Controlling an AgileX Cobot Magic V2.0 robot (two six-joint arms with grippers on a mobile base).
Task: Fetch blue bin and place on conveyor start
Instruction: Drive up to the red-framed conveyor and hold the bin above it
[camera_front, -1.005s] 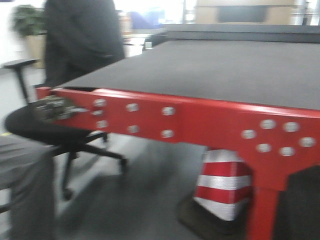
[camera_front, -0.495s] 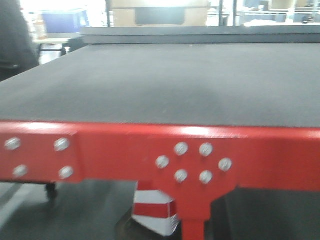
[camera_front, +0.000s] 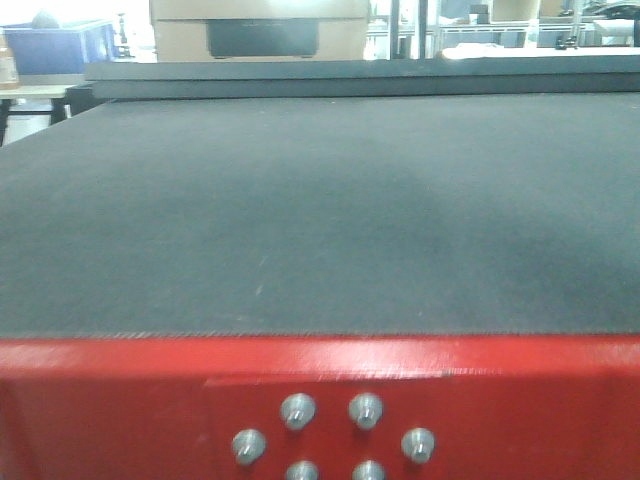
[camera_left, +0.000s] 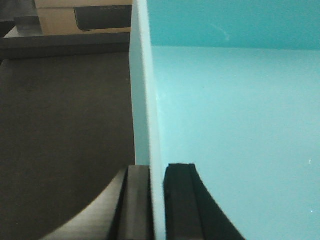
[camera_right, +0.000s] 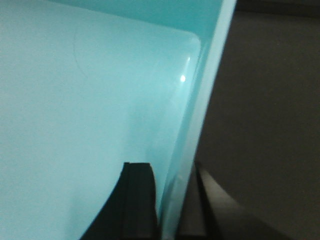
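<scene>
Front view: you face the wide dark grey textured conveyor belt (camera_front: 320, 220) square on. Its glossy red metal front edge (camera_front: 120, 400) fills the bottom of the picture, with a cluster of round silver bolt heads (camera_front: 365, 410) near the middle. Beyond the belt's far end stands a tan cardboard box (camera_front: 260, 30) with a dark panel, and a dark royal-blue bin (camera_front: 60, 48) sits at far left. The large light aqua-blue rectangular plastic bin (camera_left: 230, 125) shows only in your wrist views. Left wrist: your left fingers (camera_left: 137, 205) are clamped on the bin's left side wall, one black finger outside and one inside against the smooth aqua face, with the pale wall edge running up between them. Dark belt surface lies outside that wall. Right wrist: your right fingers (camera_right: 139, 200) pinch the opposite wall the same way, one inside and one outside. A rounded inner corner of the bin shows beyond them, with dark belt to the right. Whether the bin's base touches the belt: cannot tell.
</scene>
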